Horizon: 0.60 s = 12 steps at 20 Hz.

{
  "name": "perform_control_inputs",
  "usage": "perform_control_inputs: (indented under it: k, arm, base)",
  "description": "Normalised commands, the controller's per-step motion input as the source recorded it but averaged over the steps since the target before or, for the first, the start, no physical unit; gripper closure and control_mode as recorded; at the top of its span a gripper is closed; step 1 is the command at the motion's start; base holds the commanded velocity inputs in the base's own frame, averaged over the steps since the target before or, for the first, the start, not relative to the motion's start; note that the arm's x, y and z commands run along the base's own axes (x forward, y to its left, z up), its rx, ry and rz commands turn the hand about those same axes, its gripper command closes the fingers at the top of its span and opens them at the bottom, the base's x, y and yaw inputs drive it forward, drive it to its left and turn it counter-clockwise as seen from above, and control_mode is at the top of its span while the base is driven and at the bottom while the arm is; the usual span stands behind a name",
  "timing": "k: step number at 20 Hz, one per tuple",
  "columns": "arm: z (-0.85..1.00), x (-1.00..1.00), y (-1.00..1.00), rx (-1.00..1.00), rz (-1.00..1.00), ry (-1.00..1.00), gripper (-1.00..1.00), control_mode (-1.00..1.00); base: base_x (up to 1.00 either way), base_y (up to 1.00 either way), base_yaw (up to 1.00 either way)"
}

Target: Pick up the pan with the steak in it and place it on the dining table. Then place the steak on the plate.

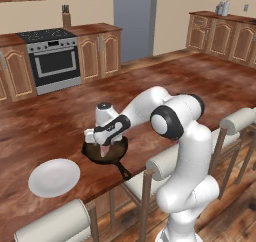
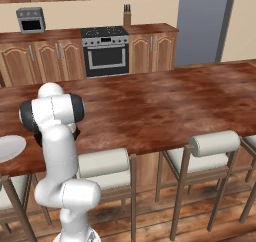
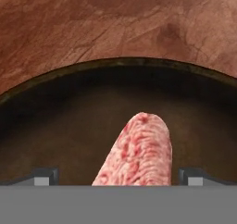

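Note:
The dark pan (image 1: 114, 153) rests on the dining table (image 1: 55, 121) near its front edge, its short handle pointing toward the stools. The pinkish-red steak (image 1: 104, 150) lies in the pan (image 3: 69, 126). My gripper (image 1: 102, 145) reaches down into the pan and is open. In the hand view the steak (image 3: 139, 149) lies between my fingertips (image 3: 46, 176) with a gap on each side. My gripper (image 3: 119, 177) touches nothing that I can see. The white plate (image 1: 54, 177) lies on the table left of the pan, and its edge (image 2: 10, 148) shows beside my arm.
Stools with white padded backs (image 1: 167, 161) line the table's near edge below the pan. More stools (image 2: 215, 143) stand to the right. A stove (image 1: 50, 56) and wooden cabinets (image 1: 100, 51) line the far wall. The table (image 2: 150, 106) stretches far to the right.

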Motion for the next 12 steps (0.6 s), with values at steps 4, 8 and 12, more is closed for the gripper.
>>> perform_control_inputs:
  k: [4,8,12]
  arm:
    - [-0.04,0.00,-0.01,0.00,0.00,0.00,-1.00,-1.00]
    - [0.00,0.00,0.00,0.00,0.00,0.00,1.00,-1.00]
    - [0.05,0.01,0.00,0.00,-0.01,0.00,1.00,-1.00]
  base:
    - [0.00,0.00,0.00]
    - [0.00,0.00,0.00]
    - [0.00,0.00,0.00]
